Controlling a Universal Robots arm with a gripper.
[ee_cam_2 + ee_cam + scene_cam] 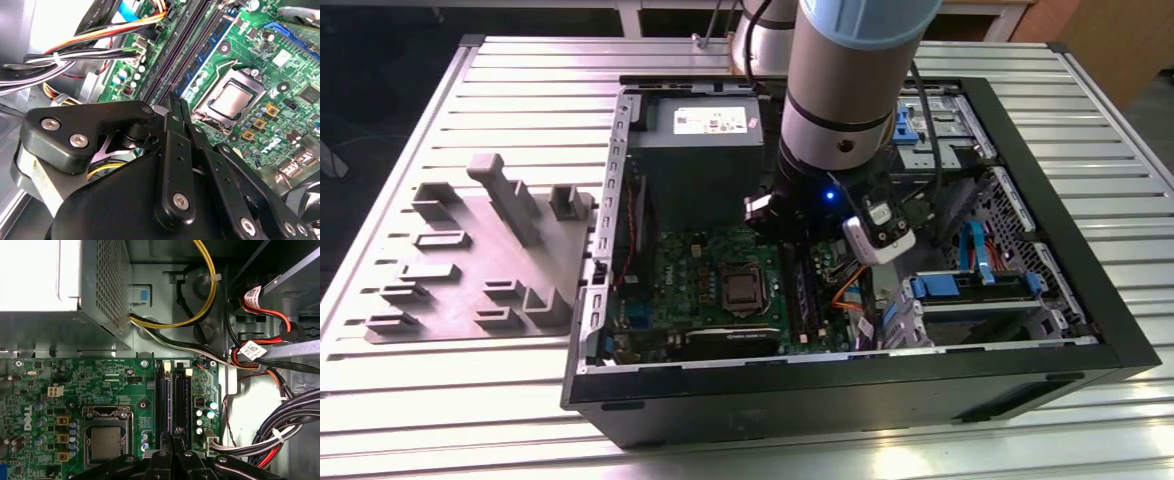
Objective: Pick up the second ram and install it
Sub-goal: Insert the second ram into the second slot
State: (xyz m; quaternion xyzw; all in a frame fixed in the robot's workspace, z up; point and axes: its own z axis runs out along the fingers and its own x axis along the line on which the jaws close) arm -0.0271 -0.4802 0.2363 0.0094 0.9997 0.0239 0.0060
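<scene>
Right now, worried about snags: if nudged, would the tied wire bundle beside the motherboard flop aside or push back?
The wire bundle probably bends yet springs back, since a tie cinches many strands. Its ends look plugged into the motherboard, so it likely tugs.

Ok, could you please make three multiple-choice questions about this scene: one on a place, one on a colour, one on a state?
1. The gripper is over: A) the grey tray B) the long black slots C) the drive cage.
2. The drive latches are: A) red B) yellow C) blue.
3. The processor is: A) uncovered B) under a cooler C) missing.

Answers:
1 B, its tip overlaps the slots in the first wrist view.
2 C, they show bright blue in the exterior view.
3 A, its bare metal top shows in the first wrist view.
</scene>
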